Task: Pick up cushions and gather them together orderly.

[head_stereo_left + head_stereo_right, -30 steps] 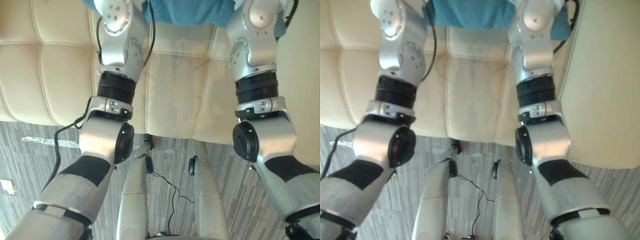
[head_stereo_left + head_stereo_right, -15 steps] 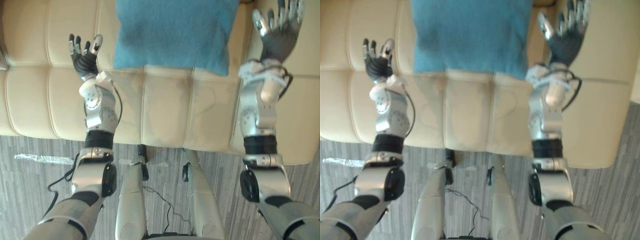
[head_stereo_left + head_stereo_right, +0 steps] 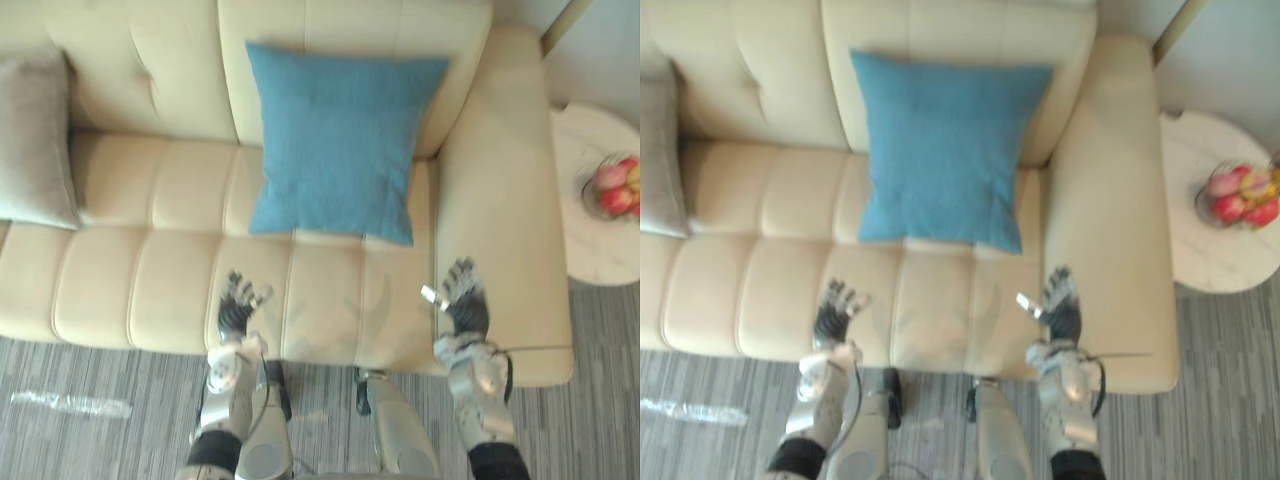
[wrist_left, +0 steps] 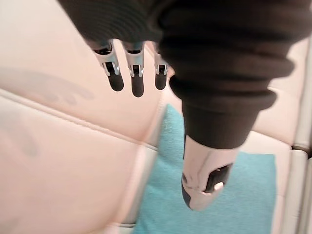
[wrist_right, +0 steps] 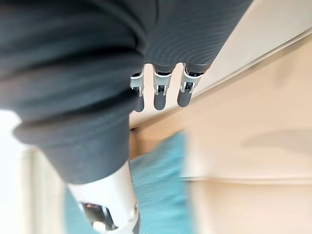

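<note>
A blue cushion (image 3: 340, 140) leans upright against the backrest of the cream sofa (image 3: 140, 270), right of its middle. A grey cushion (image 3: 35, 140) stands at the sofa's far left. My left hand (image 3: 236, 303) is over the seat's front edge, below the blue cushion's left corner, fingers straight and holding nothing. My right hand (image 3: 464, 303) is near the right armrest, open as well. The blue cushion (image 4: 214, 195) appears beyond the left hand (image 4: 195, 97) in the left wrist view, and again as a blue cushion (image 5: 161, 190) past the right hand (image 5: 97, 97) in the right wrist view.
A round white side table (image 3: 600, 190) stands right of the sofa with a bowl of fruit (image 3: 612, 188) on it. Grey striped floor (image 3: 90, 400) lies in front of the sofa. The seat between the two cushions is bare.
The whole picture has pulled back, so the camera moved and more of the sofa shows. Both hands have come back from beside the blue cushion to the seat's front edge.
</note>
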You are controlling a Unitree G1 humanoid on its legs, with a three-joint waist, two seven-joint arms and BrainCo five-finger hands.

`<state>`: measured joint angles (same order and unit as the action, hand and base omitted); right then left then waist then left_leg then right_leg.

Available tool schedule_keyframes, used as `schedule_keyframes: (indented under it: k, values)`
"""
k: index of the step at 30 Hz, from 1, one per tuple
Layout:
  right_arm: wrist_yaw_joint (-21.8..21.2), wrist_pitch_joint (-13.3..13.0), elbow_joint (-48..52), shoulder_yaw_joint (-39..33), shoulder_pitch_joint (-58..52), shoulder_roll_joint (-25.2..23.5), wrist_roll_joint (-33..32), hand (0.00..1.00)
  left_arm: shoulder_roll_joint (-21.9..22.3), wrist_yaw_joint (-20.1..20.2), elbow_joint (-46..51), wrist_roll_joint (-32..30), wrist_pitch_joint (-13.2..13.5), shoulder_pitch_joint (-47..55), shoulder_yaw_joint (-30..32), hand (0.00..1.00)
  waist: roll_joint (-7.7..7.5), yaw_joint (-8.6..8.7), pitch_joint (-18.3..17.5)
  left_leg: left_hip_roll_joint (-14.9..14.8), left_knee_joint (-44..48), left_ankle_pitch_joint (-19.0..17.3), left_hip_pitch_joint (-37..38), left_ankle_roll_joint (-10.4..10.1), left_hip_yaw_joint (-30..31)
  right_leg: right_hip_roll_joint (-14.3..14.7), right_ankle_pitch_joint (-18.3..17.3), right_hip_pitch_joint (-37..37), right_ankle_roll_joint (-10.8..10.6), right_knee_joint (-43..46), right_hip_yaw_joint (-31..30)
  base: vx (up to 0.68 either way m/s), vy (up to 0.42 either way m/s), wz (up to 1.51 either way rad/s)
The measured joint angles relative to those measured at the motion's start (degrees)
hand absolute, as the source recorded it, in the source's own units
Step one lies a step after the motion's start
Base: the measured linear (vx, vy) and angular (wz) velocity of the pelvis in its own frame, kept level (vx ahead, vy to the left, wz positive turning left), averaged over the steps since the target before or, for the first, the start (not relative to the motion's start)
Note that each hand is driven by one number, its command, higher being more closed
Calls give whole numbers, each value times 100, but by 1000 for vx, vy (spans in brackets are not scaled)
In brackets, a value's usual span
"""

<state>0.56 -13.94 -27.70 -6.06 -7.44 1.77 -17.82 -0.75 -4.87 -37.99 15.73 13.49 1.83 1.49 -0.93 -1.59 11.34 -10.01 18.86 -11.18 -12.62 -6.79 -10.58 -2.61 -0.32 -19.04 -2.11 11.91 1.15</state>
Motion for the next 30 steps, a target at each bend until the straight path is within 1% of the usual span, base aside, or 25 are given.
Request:
schedule_keyframes:
  k: [1,2,3,4,6,8,10,12,13,14,15,16,17,18,19,20,21,22,23,24,25,26,27,29,30]
  values:
    - [-33,60,-408,-55,-109,-51,103,0,36,42,-431,-257,-68,66,116,0,16,-3,-145,-3,-143,-3,212,-2,-26,-20,-7,215,8,-122,84,204,63,-20]
    - [-59,189,-1334,-244,-380,-196,332,0,61,60,-1445,-763,-277,276,436,0,58,-23,-651,-9,-560,18,766,-35,-174,-29,128,742,-58,-592,175,227,74,-21]
    - [-60,236,-1527,-298,-391,-176,434,0,58,71,-1537,-852,-299,325,437,0,76,-24,-707,2,-657,30,888,-52,-197,-28,204,890,-97,-726,172,225,81,-23]
    - [-62,264,-1638,-332,-393,-170,437,0,58,108,-1602,-921,-306,340,452,0,84,-23,-767,6,-678,31,933,-54,-224,-23,290,963,-61,-833,153,84,46,-8]
    - [-73,277,-1835,-373,-342,-173,438,0,85,163,-1692,-979,-308,325,620,0,78,-39,-822,33,-789,43,1059,-60,-339,-21,401,1035,-77,-980,52,65,48,-22]
    - [-68,329,-1901,-425,-254,-176,445,0,94,176,-1764,-1090,-318,288,647,0,78,-61,-826,67,-861,55,1205,-63,-483,-16,449,1074,-99,-1021,-78,53,49,-39]
    - [-49,367,-1989,-420,-128,-177,490,0,93,176,-1854,-1242,-332,210,640,0,70,-70,-821,79,-852,52,1276,-61,-605,-12,472,1075,-130,-969,-161,20,54,-33]
    - [-36,389,-2085,-345,8,-182,642,0,78,172,-1872,-1291,-363,84,639,0,27,-73,-790,103,-802,57,1256,-46,-711,-15,534,912,-174,-694,-78,-71,24,-23]
    - [-28,393,-2097,-258,128,-182,663,0,116,170,-1846,-1338,-388,12,647,0,46,-166,-747,-4,-888,157,1254,98,-855,-17,463,840,-234,-528,-8,-109,-4,-5]
    - [-28,409,-2095,-263,206,-231,667,0,120,170,-1801,-1337,-397,-92,637,0,-6,-141,-673,17,-860,165,1250,93,-826,-212,-459,506,-57,1146,327,-105,-16,7]
    - [-29,419,-2120,-263,196,-243,667,0,119,170,-1785,-1334,-398,-91,637,0,0,-139,-667,55,-827,179,1261,103,-773,-293,-656,457,-174,1613,372,-10,-59,51]
    - [-33,429,-2271,-264,180,-257,667,0,116,168,-1742,-1329,-404,-72,641,0,-150,-123,-756,121,-638,191,1188,117,-622,-501,-1046,511,-443,2448,382,10,-116,49]
    - [-22,438,-2337,-269,170,-290,665,0,85,159,-1696,-1329,-411,-58,650,0,-340,-126,-828,222,-469,202,1082,134,-596,-628,-1122,491,-414,2452,411,8,-130,42]
    - [-17,436,-2331,-270,182,-322,665,0,71,158,-1710,-1329,-428,-57,660,0,-347,-136,-818,270,-443,224,1066,168,-592,-571,-1113,525,-416,2361,461,-79,-99,2]
    - [-14,434,-2331,-275,218,-305,668,0,112,162,-1746,-1329,-450,-25,678,0,-292,-206,-822,247,-514,291,1021,295,-611,-416,-1047,726,-460,1797,383,-154,-88,-13]
    - [21,430,-2335,-310,346,-234,669,0,242,175,-1773,-1325,-450,52,839,0,9,-257,-925,55,-759,425,881,379,-540,-262,-1210,1040,-363,1472,142,-147,-152,-3]
    - [45,435,-2339,-297,450,-242,668,0,265,168,-1763,-1323,-442,-16,883,0,-67,-202,-849,135,-769,495,855,185,-540,-396,-1451,973,-222,2076,146,-123,-182,11]
    - [56,446,-2380,-238,546,-254,677,0,215,134,-1747,-1318,-442,-79,858,0,-230,-206,-715,263,-659,537,791,180,-561,-549,-1653,1108,-281,1946,85,-131,-217,-17]
    - [65,459,-2477,-206,719,-300,692,0,182,128,-1748,-1318,-460,-101,851,0,-182,-328,-656,122,-351,495,504,124,-636,-400,-1733,1205,-230,1325,145,-197,-184,-50]
    - [80,434,-2468,-151,874,-298,699,0,213,122,-1767,-1294,-487,-127,845,0,37,-348,-546,-117,-98,427,307,28,-594,-166,-1579,1426,-11,796,186,-204,-161,-53]
    - [85,434,-2475,-142,907,-289,699,0,218,120,-1789,-1285,-500,-117,835,0,114,-343,-500,-200,-46,428,267,26,-562,-90,-1501,1453,-12,744,214,-256,-132,-13]
    - [147,436,-2500,-141,857,-305,699,0,246,123,-1817,-1268,-510,-109,752,0,194,-256,-433,-323,-70,528,289,-112,-445,22,-1418,1503,28,735,335,-221,-105,13]
    - [170,438,-2511,-141,803,-304,699,0,252,124,-1817,-1268,-507,-109,752,0,185,-221,-430,-337,-94,576,307,-115,-441,28,-1417,1504,31,759,364,-286,-130,20]
    - [198,448,-2634,-151,682,-268,693,0,237,133,-1815,-1274,-501,-48,747,0,138,-199,-476,-276,-450,867,433,-163,-398,-13,-1364,1436,126,761,467,-202,-76,9]
    - [213,445,-2728,-193,663,-266,681,0,229,139,-1817,-1278,-502,-35,753,0,84,-149,-472,-240,-404,851,450,-66,-276,-77,-1298,1383,228,729,500,-152,-23,1]
